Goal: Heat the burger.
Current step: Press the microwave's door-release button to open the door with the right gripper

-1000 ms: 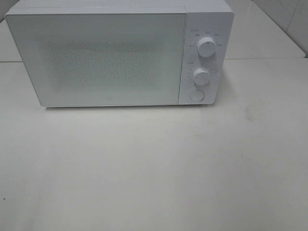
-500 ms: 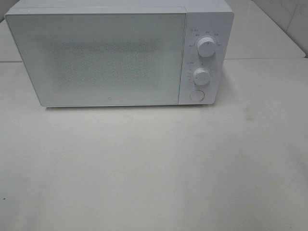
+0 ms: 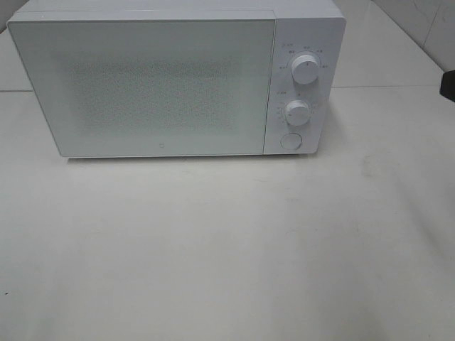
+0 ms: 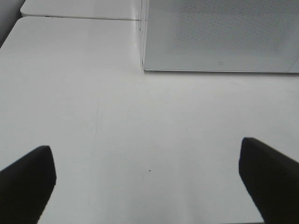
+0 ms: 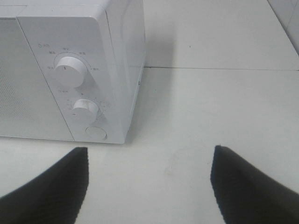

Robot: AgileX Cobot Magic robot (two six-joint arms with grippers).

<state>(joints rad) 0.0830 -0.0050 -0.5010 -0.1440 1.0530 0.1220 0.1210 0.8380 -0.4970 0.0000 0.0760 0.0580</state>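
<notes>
The burger is out of view in every frame. A white microwave (image 3: 163, 85) stands at the back of the table with its frosted door shut. My left gripper (image 4: 149, 186) hovers open over bare table in front of the door (image 4: 219, 32), with nothing between its fingers. My right gripper (image 5: 149, 186) is also open and empty, hanging to the right front of the microwave's control panel (image 5: 70, 84). In the exterior view only a dark bit of the right arm (image 3: 449, 84) shows, at the right edge.
The panel carries an upper knob (image 3: 306, 69), a lower knob (image 3: 298, 111) and a round button (image 3: 290, 141). A seam between two white tabletops (image 5: 219, 68) runs behind the microwave's right side. White table (image 3: 227, 249) stretches in front.
A dark part of the right arm has come into the exterior view at its right edge. The microwave has not moved and its door stays shut.
</notes>
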